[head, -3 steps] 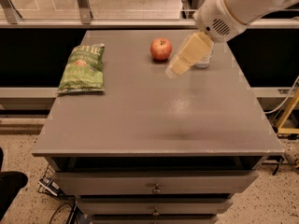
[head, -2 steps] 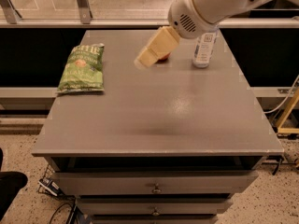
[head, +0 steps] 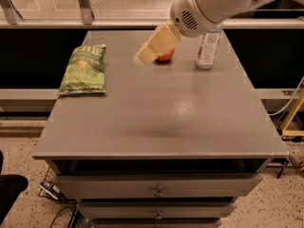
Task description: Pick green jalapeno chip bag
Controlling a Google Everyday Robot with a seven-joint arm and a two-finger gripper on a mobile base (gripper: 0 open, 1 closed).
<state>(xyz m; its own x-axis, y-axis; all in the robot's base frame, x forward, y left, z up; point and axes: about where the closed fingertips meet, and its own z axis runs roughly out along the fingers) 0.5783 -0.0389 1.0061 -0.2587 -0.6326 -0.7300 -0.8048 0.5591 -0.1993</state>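
At the bottom of the frame, the cabinet's drawers hide their contents. On the grey table lie one green jalapeno chip bag, flat at the left edge, one apple and one upright water bottle (both further back). The white arm slants down from the upper right. Its gripper hovers before the apple, well apart from the bag; spread or pressed together, I cannot tell.

Soft overhead glare on the table below the hovering claw.
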